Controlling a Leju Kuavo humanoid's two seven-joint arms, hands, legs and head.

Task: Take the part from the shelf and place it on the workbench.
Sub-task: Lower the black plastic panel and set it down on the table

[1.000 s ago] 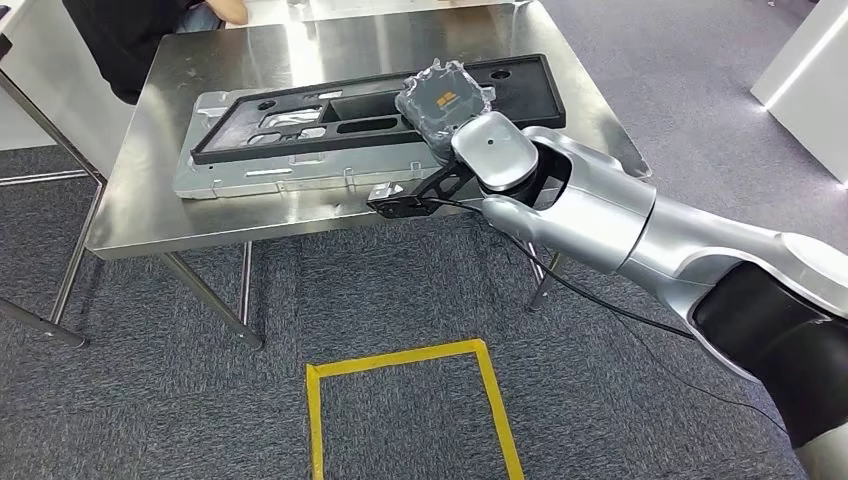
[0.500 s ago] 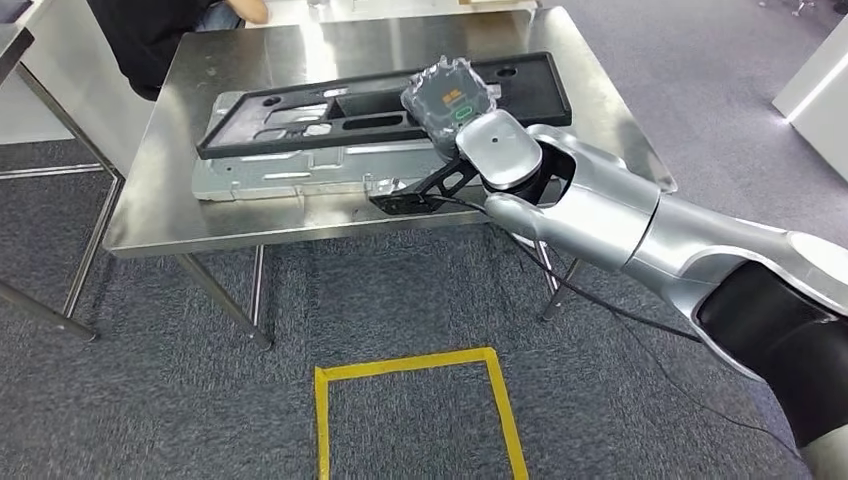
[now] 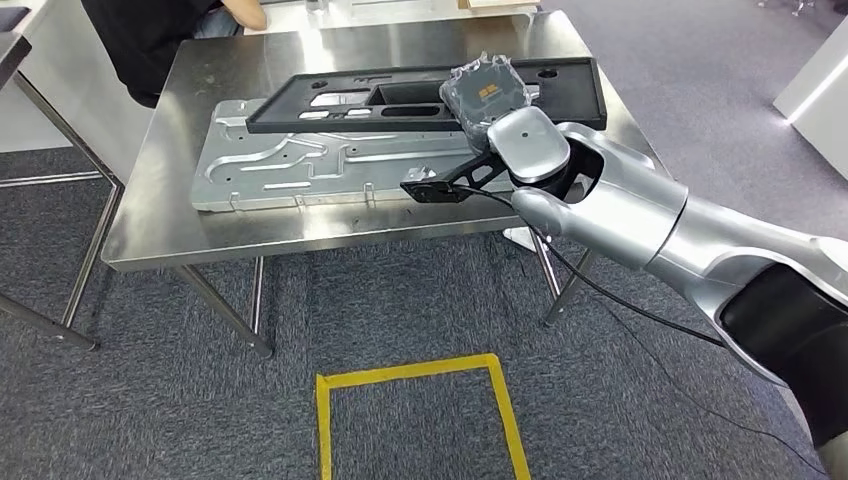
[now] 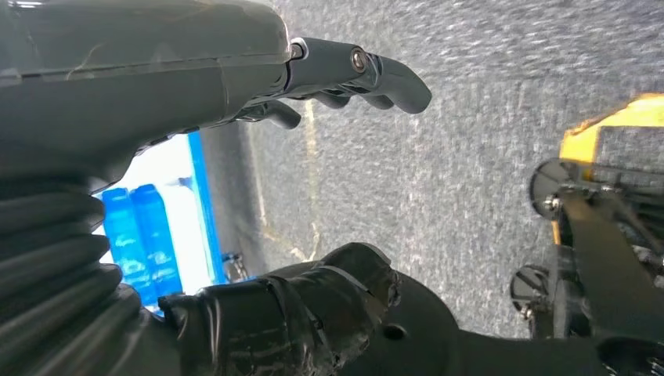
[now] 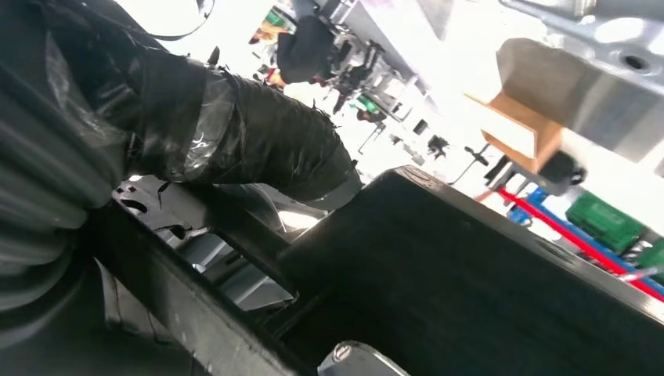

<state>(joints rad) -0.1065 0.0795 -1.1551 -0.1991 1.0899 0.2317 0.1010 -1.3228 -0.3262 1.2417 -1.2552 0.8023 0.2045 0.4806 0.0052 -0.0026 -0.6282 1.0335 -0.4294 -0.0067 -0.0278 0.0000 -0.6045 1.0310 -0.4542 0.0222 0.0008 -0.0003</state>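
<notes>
A long black frame part [image 3: 400, 100] lies across the far side of the steel workbench [image 3: 180, 220], partly over a silver metal plate [image 3: 300, 165]. My right hand [image 3: 485, 95], wrapped in clear plastic, grips the black part near its right end. In the right wrist view its taped thumb [image 5: 250, 141] sits over the edge of the black part [image 5: 485, 290]. My left hand [image 4: 196, 78] hangs above grey carpet, its fingers apart, holding nothing.
A person in dark clothes [image 3: 150, 30] sits at the bench's far left corner. A yellow tape square [image 3: 420, 400] marks the carpet in front of the bench. A white cabinet [image 3: 815, 80] stands at the right.
My right hand has carried the black part away and to the right, uncovering much more of the silver plate. The camera has also shifted slightly.
</notes>
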